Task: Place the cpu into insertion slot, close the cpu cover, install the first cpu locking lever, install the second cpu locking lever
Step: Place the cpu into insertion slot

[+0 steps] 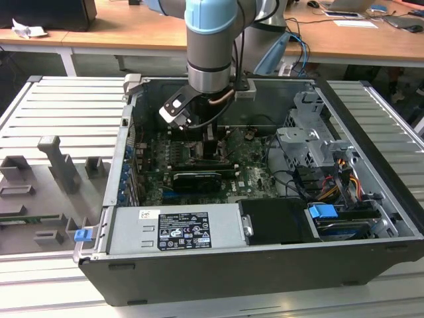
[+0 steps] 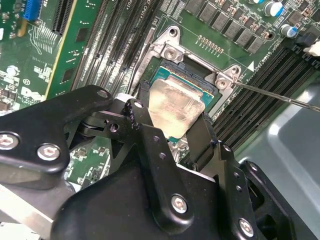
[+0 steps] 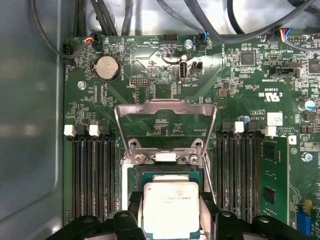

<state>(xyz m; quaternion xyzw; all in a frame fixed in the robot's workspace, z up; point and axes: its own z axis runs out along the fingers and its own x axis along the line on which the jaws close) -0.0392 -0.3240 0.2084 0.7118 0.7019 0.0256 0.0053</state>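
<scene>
**Gripper** – Black, matte, two-fingered metal gripper point(image 2: 174, 122), built of bolted links with rounded knuckles. The fingers point(image 3: 207, 212) are set wide apart and clamped on two opposite edges of the chip listed next.

**Cpu** – Small flat square cpu point(image 3: 170, 207) with a dull, faintly smeared silver-beige metal top on a thin green base. It is held between the fingertips. The metal face is turned up, away from the board, and the edges are set roughly square with the socket below. Being square, it has no long axis. Whether it is seated or just above cannot be told.

**Socket** – Dark square insertion socket point(image 2: 172, 72), directly beneath the gripped chip and framed by screwed silver brackets.

**Cpu cover** – Thin silver-grey square metal cpu cover point(image 3: 165, 104) with a large central window. It is swung open and stands just beyond the fingertips, hinged at the socket's far edge.

**Locking lever** – Thin bright wire locking lever point(image 2: 270, 93), unlatched, running out from the socket corner beside one finger.

**Memory slots** – Long black ribbed memory slots point(image 3: 92, 170) flank the fingers on both sides, on the green printed motherboard point(image 3: 240, 80).

**Computer case** – Open dark-grey computer case point(image 1: 265, 271) of sheet metal — the blue-and-grey arm point(image 1: 211, 46) reaches down into it.
</scene>
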